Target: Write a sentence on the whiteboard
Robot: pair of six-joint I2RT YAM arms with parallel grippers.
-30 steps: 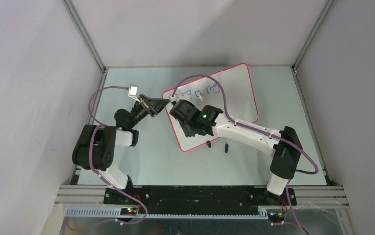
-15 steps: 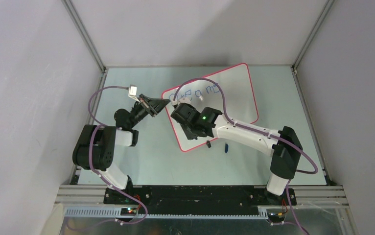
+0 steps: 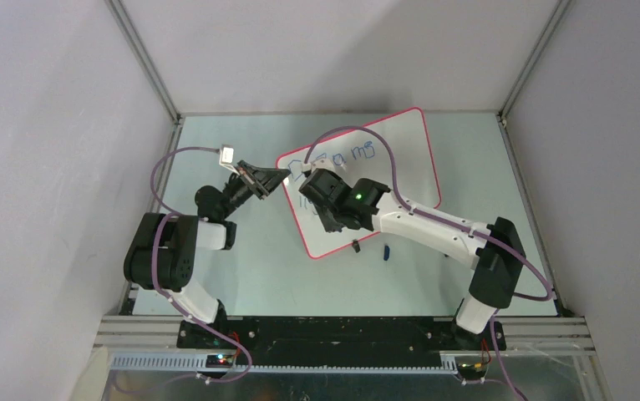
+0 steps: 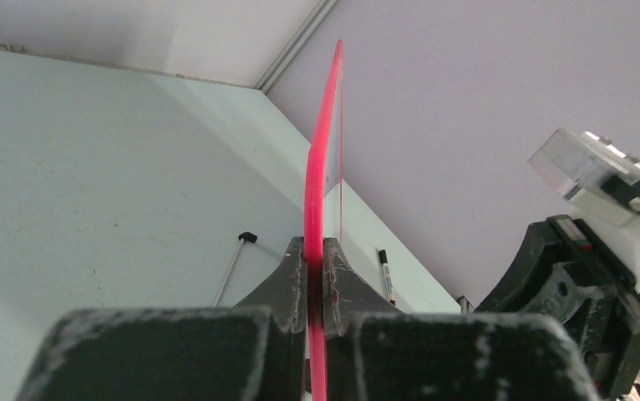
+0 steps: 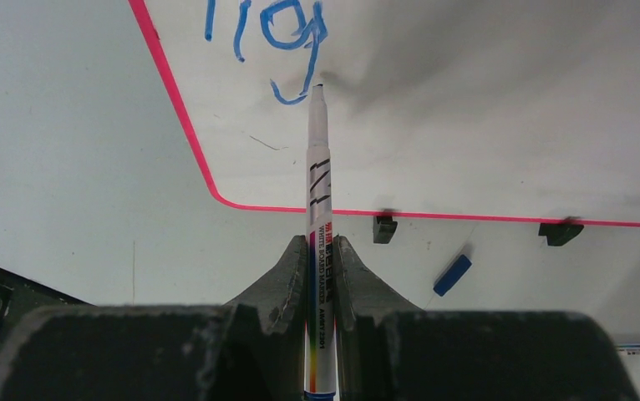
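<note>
The whiteboard (image 3: 404, 171) lies tilted on the table, white with a red-pink rim. The sentence's first line (image 3: 343, 154) is in blue at its far edge. The second line's start, roughly "lig" (image 5: 271, 29), shows in the right wrist view. My left gripper (image 3: 281, 177) is shut on the board's left rim (image 4: 325, 125), which runs edge-on between its fingers (image 4: 290, 276). My right gripper (image 3: 310, 180) is shut on a whiteboard marker (image 5: 318, 167). The marker's tip sits by the tail of the last blue letter.
A blue marker cap (image 3: 386, 251) lies on the table just off the board's near edge, also in the right wrist view (image 5: 452, 275). Two black clip feet (image 5: 384, 227) (image 5: 560, 232) sit on that edge. Grey walls and metal posts enclose the table.
My right arm has shifted a little to the right over the board, uncovering more of the first line. The left arm and the board have not moved.
</note>
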